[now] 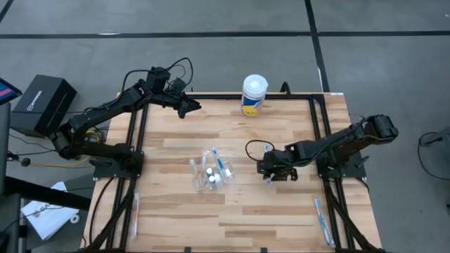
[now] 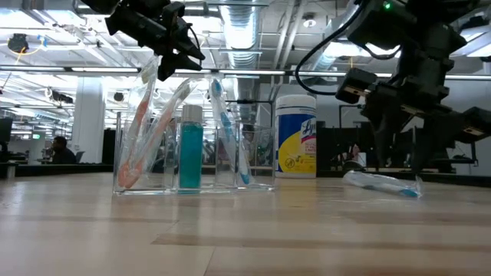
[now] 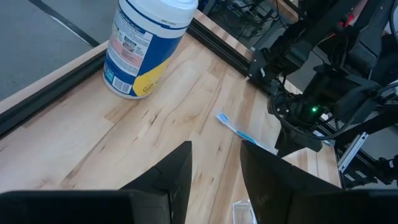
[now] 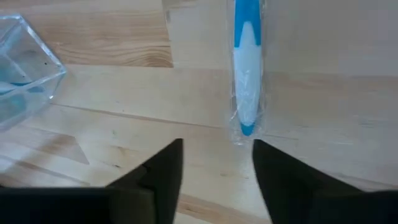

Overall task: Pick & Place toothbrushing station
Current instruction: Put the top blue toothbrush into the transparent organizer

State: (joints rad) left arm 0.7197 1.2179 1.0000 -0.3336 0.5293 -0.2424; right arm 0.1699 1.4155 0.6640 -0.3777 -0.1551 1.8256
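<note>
We see a wooden table [image 1: 232, 211] with two dark robot arms over it.

The right gripper [image 1: 270, 171] is low over the middle of the table, just to the right of a clear holder [image 1: 211, 172]. Its two fingers [image 4: 163, 180] are apart, and nothing is between them. A blue and white toothbrush [image 4: 247, 68] in a clear wrapper lies flat on the wood just in front of the fingertips. From the side we see this toothbrush [image 2: 381, 182] resting on the table under the right gripper [image 2: 395, 157], which hangs a little above it.

The clear holder [image 2: 192, 153] stands upright on the table. It has a few little rooms inside. An orange toothbrush [image 2: 142, 130] leans in the room at one end. A teal tube with a white cap [image 2: 189, 149] stands next to it. A blue toothbrush [image 2: 229, 123] leans in the room at the other end.

The left gripper [image 1: 190, 107] is up in the air near the far edge of the table, well away from the holder. Its fingers [image 3: 177, 177] are a bit apart and hold nothing.

A white tub of wipes with a yellow and blue label [image 1: 254, 95] stands at the far edge of the table, between the two arms.

One more wrapped toothbrush [image 1: 322, 219] lies near the right front corner of the table. Another wrapped one [image 1: 135, 209] lies near the left edge.

A black box [image 1: 43, 105] sits on the floor to the left of the table.
</note>
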